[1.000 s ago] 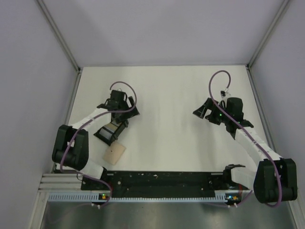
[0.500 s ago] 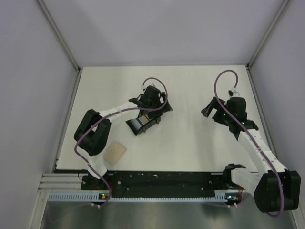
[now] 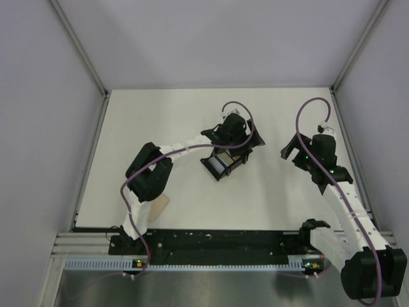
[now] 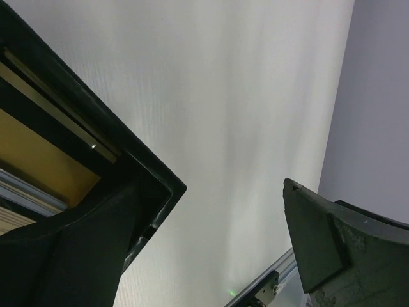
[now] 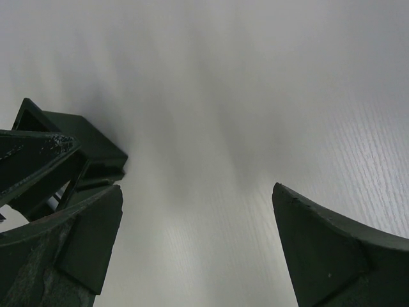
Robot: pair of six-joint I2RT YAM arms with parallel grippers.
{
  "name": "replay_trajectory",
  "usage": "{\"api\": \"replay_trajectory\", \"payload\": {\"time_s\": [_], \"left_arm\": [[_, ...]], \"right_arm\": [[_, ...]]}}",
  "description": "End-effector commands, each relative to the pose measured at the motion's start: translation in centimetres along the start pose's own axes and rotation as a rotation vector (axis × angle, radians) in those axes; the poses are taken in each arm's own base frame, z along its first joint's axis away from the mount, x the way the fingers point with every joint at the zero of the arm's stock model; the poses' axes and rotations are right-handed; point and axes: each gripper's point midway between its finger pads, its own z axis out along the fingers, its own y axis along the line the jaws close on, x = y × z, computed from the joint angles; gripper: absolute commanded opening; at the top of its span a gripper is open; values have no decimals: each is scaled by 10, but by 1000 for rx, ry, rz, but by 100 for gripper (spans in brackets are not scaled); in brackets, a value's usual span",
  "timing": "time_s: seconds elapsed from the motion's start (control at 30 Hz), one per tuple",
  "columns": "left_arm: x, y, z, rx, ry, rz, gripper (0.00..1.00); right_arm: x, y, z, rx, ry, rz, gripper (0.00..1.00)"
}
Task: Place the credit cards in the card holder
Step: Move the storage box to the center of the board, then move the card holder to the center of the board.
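A black open tray (image 3: pixel 222 164) lies at the middle of the table with a yellow-orange credit card (image 3: pixel 220 160) inside it. My left gripper (image 3: pixel 238 151) is open over the tray's right corner. In the left wrist view one finger (image 4: pixel 70 256) overlaps the tray's corner (image 4: pixel 153 185), the other finger (image 4: pixel 339 249) hangs over bare table, and the yellow-orange card (image 4: pixel 35 160) shows in the tray, with pale edges beneath it. The tan card holder (image 3: pixel 164 203) lies near the front left, partly hidden by the left arm. My right gripper (image 3: pixel 293 151) stands open to the right, holding nothing.
In the right wrist view my right gripper (image 5: pixel 197 192) faces bare table, with a dark shape (image 5: pixel 70 141) at the left edge; tray or left gripper, I cannot tell. Grey walls enclose the table. A black rail (image 3: pixel 211 240) runs along the near edge.
My left arm has swung right from the front left toward the table's middle, and the black tray has moved with it, away from the card holder. The right gripper drew back slightly right.
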Motion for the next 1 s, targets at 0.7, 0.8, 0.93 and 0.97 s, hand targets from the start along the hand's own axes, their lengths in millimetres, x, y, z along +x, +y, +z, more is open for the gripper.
{"api": "replay_trajectory", "payload": {"time_s": [0.7,0.8,0.93,0.97], "left_arm": [[-3,227,-307,-621,-557,-174,98],[29,267,-320,-723,-523,-295,95],[57,308,-345,-929,-501,-388,95],[62,315,-354,-984,-506,-406,95]], "right_arm": [[59,182,-82,-800,174,-260,85],[97,212,-85,-862,283,-315,85],[128,243,-81,-885,377,-396,85],[136,249,-80,-886,403,-414,85]]}}
